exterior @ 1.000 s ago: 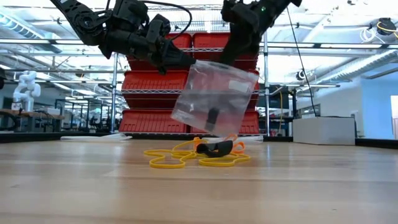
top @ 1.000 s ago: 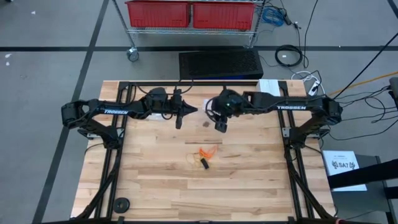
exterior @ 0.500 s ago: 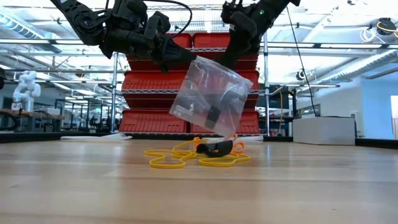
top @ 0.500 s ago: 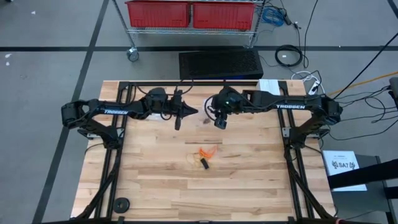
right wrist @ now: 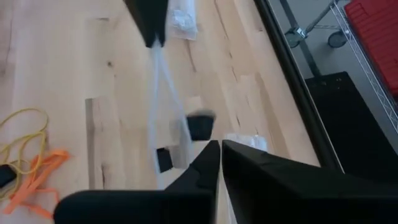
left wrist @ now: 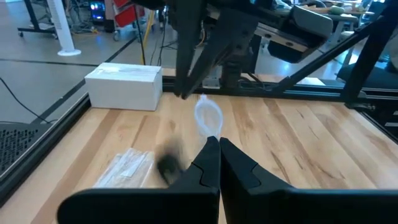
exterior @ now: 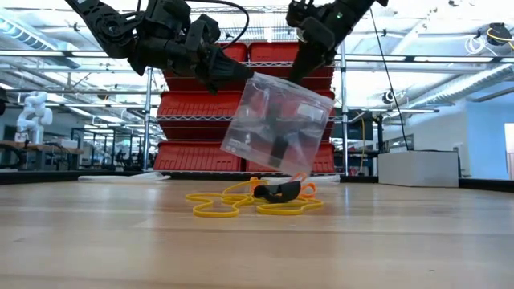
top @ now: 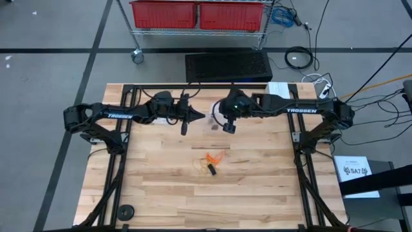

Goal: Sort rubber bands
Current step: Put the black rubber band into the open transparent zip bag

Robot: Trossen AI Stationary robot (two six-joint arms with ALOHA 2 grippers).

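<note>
My left gripper (exterior: 241,78), upper left of centre in the low view, is clamped on a clear bag (exterior: 277,124); my right gripper (exterior: 299,74) is shut beside it. The rubber bands (exterior: 253,197) lie heaped on the table (exterior: 401,241) below centre

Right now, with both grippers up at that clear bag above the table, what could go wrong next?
1. The clear bag hangs tilted from the left gripper alone, shut on an upper corner; a slip could drop it.
2. The black bands already inside could spill if it tips further.
3. The bag hangs behind the loose rubber bands on the table, but dragging it forward over them may scatter them.
</note>
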